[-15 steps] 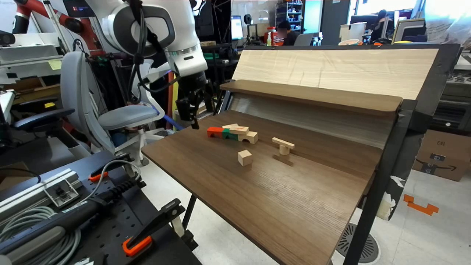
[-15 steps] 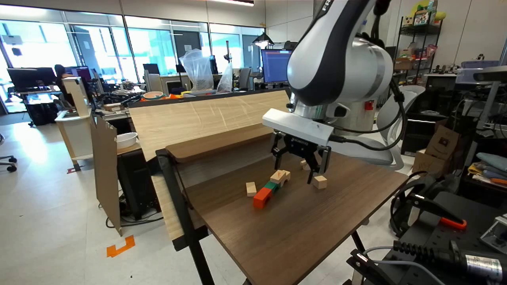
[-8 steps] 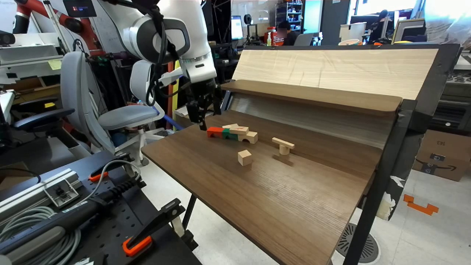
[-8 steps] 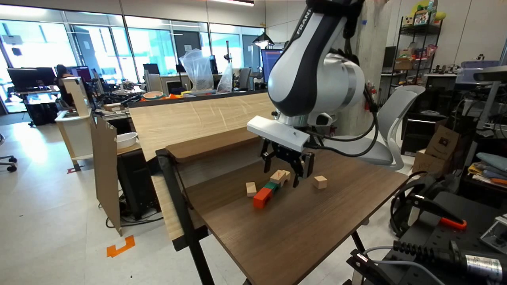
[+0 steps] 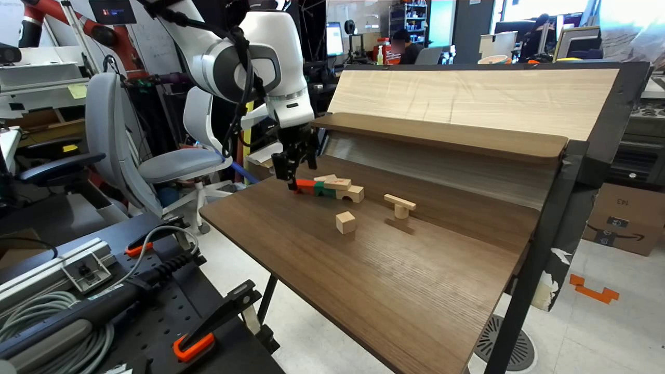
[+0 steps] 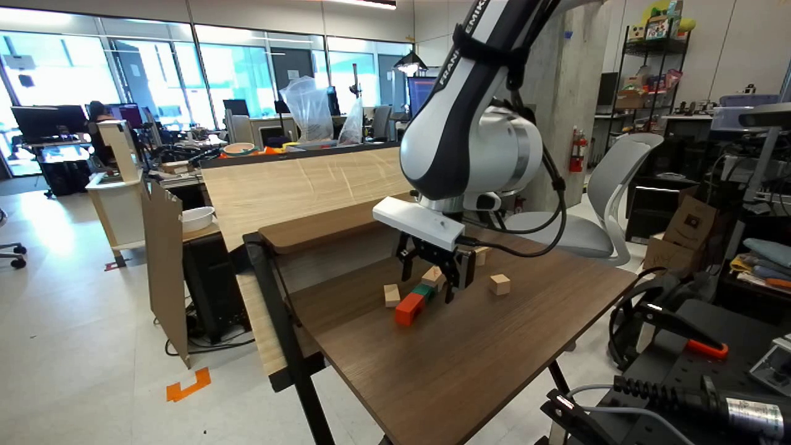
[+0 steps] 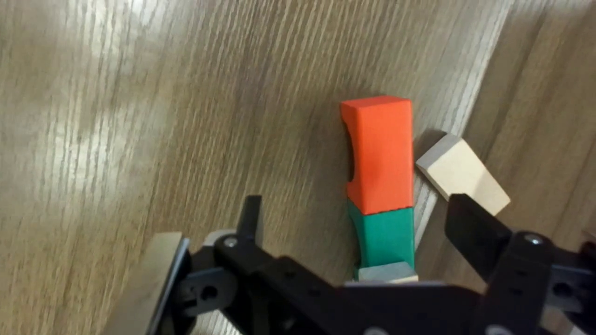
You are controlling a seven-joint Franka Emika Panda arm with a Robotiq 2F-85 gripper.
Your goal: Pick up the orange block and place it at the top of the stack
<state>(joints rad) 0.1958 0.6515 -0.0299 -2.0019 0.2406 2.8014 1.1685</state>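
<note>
The orange block (image 7: 384, 153) is an arch-like piece on the table, end to end with the green block (image 7: 389, 232). In both exterior views the orange block (image 5: 305, 186) (image 6: 406, 311) and green block (image 5: 324, 189) (image 6: 425, 290) lie in one row. A pale wood block (image 6: 433, 276) rests partly on the green block. My gripper (image 7: 356, 200) is open and empty above the row, its fingers on either side of the green block's end in the wrist view. It also shows in both exterior views (image 5: 302, 176) (image 6: 427, 289), where it partly covers the row.
A pale block (image 7: 463, 174) lies slanted beside the orange block. An arched pale block (image 5: 351, 194) continues the row. A loose cube (image 5: 345, 222) and a plank on a cylinder (image 5: 400, 202) stand on the table. A raised shelf (image 5: 441, 136) runs along the table's back.
My gripper has moved down and over toward the block row, rightward in one exterior view and leftward in the other. The blocks have not moved. The gripper has stayed open.
</note>
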